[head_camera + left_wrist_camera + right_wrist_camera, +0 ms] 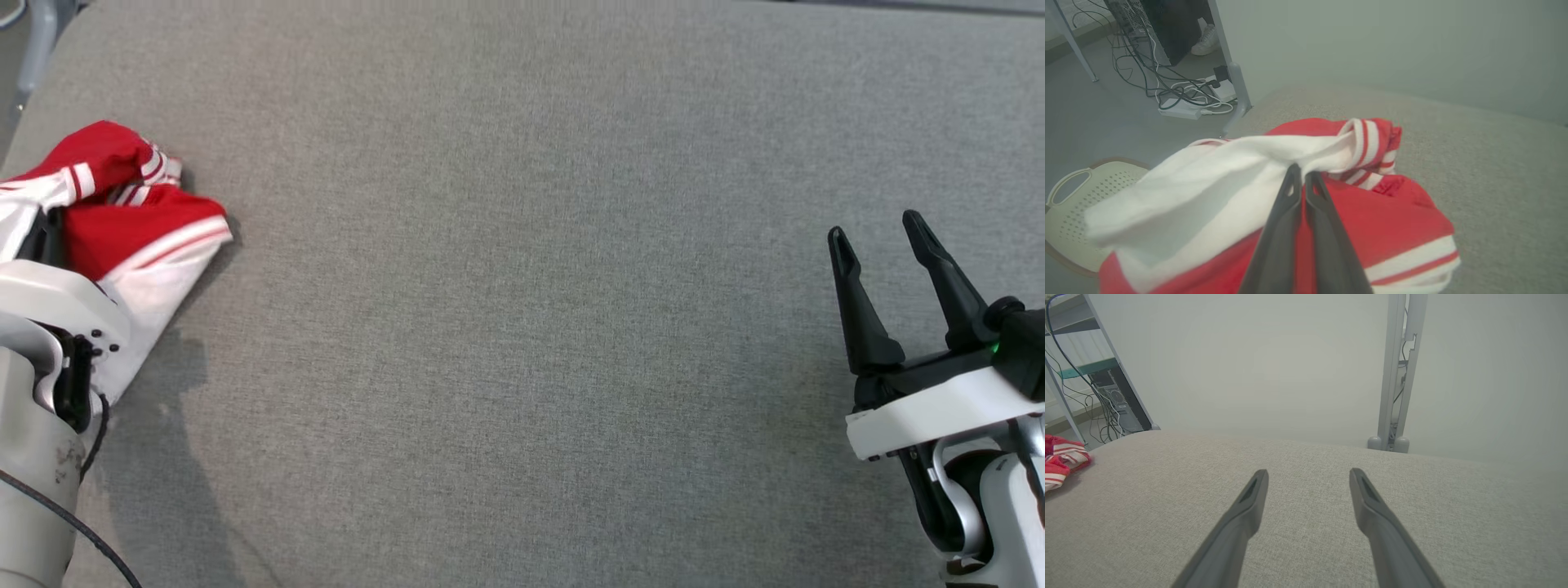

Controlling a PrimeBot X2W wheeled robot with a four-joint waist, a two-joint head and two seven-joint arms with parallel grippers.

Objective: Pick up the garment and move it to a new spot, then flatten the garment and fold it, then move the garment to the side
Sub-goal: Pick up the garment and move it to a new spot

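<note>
Crumpled red-and-white cloth garment [139, 229] [1392, 220] [1061, 461] sits bunched at far-left edge of grey fabric-topped desk [531, 286]. L gripper [1302, 173]: jaws pressed together, pinching a white fold of it. R gripper [878, 233] [1308, 477]: jaws spread, nothing btwn, over bare desk at right, well apart from garment. Cream perforated basket [1081, 196] on floor beside desk.

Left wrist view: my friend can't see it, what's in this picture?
The left tool is shut, pinching a white fold of a crumpled red-and-white garment on a grey fabric surface. Beyond it are a cream perforated basket and tangled cables on the floor.
</note>
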